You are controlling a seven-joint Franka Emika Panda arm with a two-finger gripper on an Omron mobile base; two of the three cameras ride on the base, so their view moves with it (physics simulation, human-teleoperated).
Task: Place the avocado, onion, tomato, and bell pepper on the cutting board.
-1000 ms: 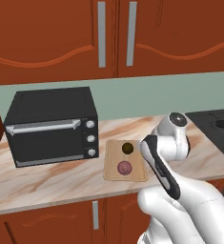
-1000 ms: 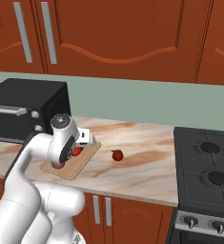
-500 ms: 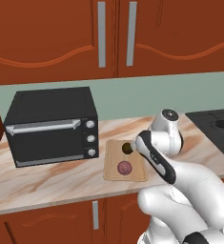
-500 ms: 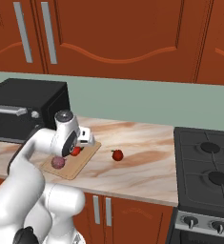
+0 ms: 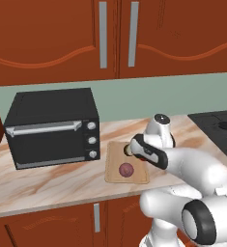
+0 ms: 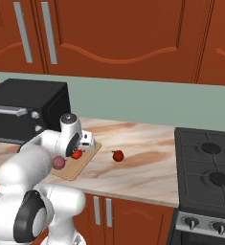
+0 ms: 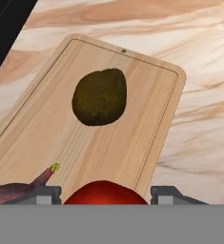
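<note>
The light wooden cutting board [image 7: 46, 124] lies on the counter with the dark olive avocado [image 7: 100, 97] near its far end and the purplish onion [image 7: 8, 193] at its near end. My gripper [image 7: 106, 196] hangs low over the board, shut on the smooth red tomato [image 7: 106, 193], which sits between the two finger tips. From the right base view the tomato [image 6: 76, 154] is just above the board [image 6: 80, 165], beside the onion [image 6: 59, 162]. The red bell pepper [image 6: 118, 155] lies on the counter right of the board. The left base view shows the onion [image 5: 126, 169] on the board [image 5: 136, 179].
A black toaster oven [image 5: 52, 128] stands on the counter left of the board. A stove [image 6: 207, 177] sits at the right end. Bare marble counter stretches between the bell pepper and the stove. Wooden cabinets hang above.
The arm has swung left and down, bringing the tomato from the board's right edge to low over the board. The onion, avocado and bell pepper have not moved.
</note>
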